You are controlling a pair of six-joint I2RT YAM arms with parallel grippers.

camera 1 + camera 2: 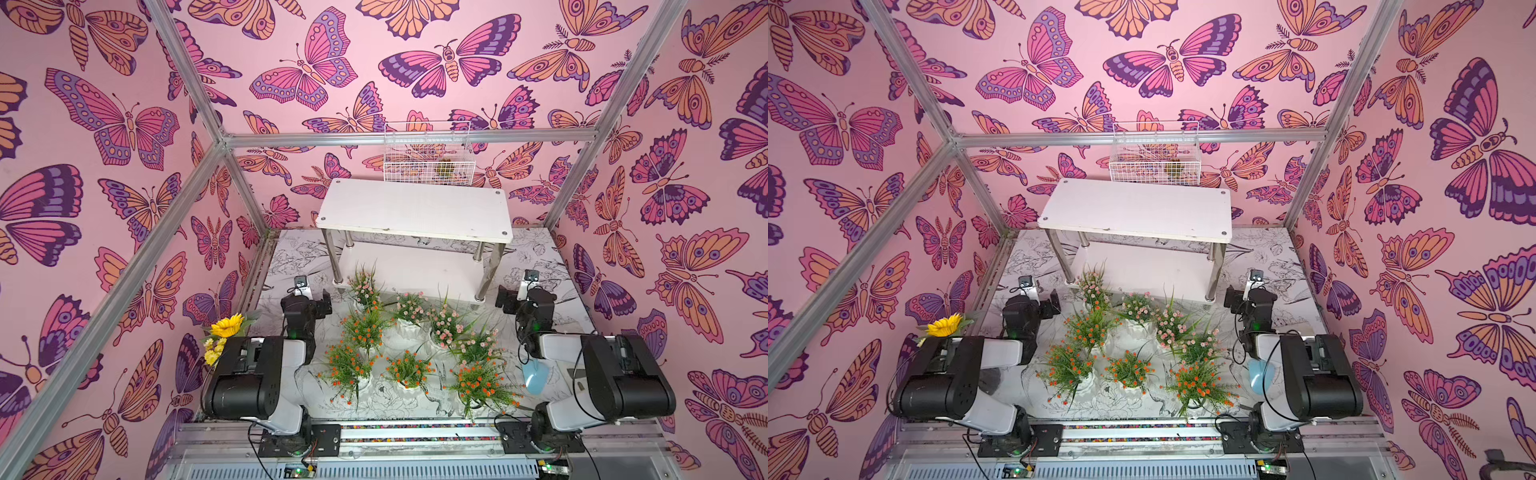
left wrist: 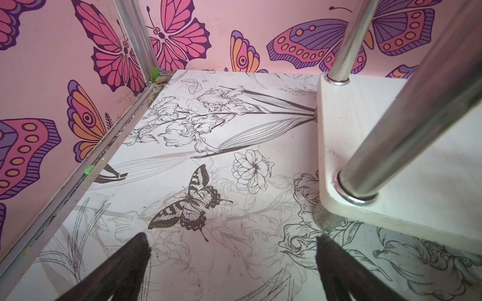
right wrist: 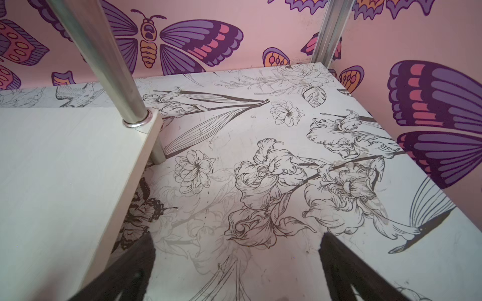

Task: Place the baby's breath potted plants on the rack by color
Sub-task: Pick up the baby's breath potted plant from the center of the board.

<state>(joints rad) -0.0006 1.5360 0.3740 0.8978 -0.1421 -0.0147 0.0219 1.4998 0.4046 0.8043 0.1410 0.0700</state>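
- In both top views, the eight small green baby's breath potted plants (image 1: 409,368) in white ribbed ceramic pots stand bunched on the flower-printed surface (image 1: 291,257), just in front of the white two-tier rack (image 1: 415,212) with shiny metal tube legs. Both rack boards are bare. The pink-flowered plants are mostly nearer the rack, the orange-flowered ones farther from it.
- The sprigs interlace, so lifting one pot could, I judge, drag or tip a neighbour. Tall sprigs may also snag the rack's upper board on the way to the lower one.
- The left pincer (image 1: 322,305) and right pincer (image 1: 505,299) flank the rack's front legs, where a careless swing could knock it.
- Left wrist view: the left pincer gapes wide and holds nothing, beside the rack's lower board.
- Right wrist view: the right pincer is likewise spread and empty.
- No brand, label or readable writing shows in any view.
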